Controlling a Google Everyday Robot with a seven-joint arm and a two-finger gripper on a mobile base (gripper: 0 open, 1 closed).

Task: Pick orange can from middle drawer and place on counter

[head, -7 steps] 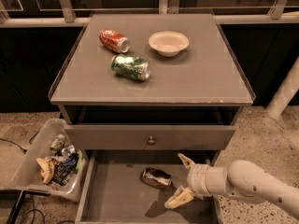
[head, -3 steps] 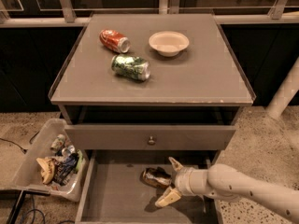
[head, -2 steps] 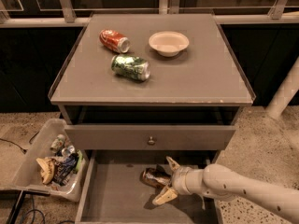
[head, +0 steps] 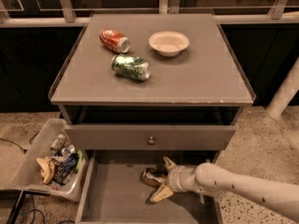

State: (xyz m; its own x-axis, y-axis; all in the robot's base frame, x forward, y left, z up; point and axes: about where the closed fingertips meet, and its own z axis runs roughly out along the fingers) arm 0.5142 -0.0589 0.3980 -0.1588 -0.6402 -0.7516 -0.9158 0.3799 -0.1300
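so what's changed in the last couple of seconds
The tool slid left across the middle drawer, and its open fingers now straddle the right end of the orange can. Nothing has been gripped or lifted. The orange can lies where it was, and the red can, green can and bowl on the counter have not moved.
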